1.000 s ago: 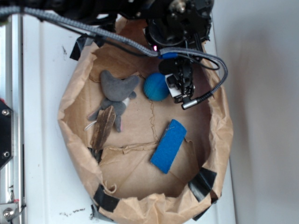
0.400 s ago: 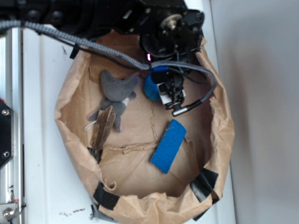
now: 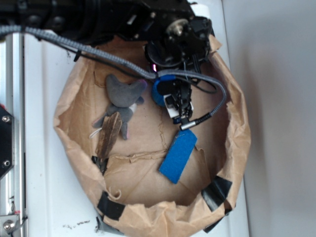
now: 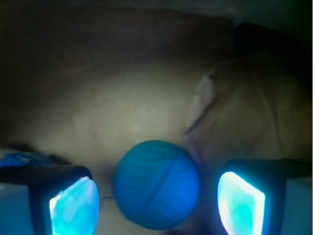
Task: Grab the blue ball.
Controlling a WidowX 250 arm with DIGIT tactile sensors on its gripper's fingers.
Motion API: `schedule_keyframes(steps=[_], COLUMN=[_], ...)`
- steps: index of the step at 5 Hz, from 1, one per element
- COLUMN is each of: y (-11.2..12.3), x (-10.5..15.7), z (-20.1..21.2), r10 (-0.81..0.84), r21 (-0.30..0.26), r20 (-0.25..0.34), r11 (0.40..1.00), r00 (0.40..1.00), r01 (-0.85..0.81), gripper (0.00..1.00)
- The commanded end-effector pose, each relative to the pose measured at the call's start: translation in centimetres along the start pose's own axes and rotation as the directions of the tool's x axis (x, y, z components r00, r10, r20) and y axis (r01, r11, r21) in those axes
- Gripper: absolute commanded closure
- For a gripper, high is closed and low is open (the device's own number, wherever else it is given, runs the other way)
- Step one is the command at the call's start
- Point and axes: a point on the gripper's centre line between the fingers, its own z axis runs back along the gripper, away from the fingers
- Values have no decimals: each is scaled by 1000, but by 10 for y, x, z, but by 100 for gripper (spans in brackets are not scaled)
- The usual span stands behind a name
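Brown paper bowl [image 3: 79,148] holds blue ball [image 4: 156,184], grey plush [image 3: 123,96], wood piece [image 3: 108,134], blue block [image 3: 178,155]. End effector [image 4: 156,205] spread apart — ball between the pads [image 4: 73,205], ungripped.

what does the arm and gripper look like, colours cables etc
The arm is black, with a round wrist housing that shows a small pink-red light. A grey braided cable runs along it and loops to a silver tip. The gripper is black with white parts; in the wrist view its finger pads look pale, tinted blue.
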Motion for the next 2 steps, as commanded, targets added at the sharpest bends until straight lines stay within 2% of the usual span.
schedule_keyframes(steps=[1,2], y=[-4,-3], x=[-15,-13], z=[-10,-10], r10=[1,0], r21=[26,48], r20=[26,46], r11=[1000,999], r00=[1000,999], r01=[-2,-3], gripper=[100,100])
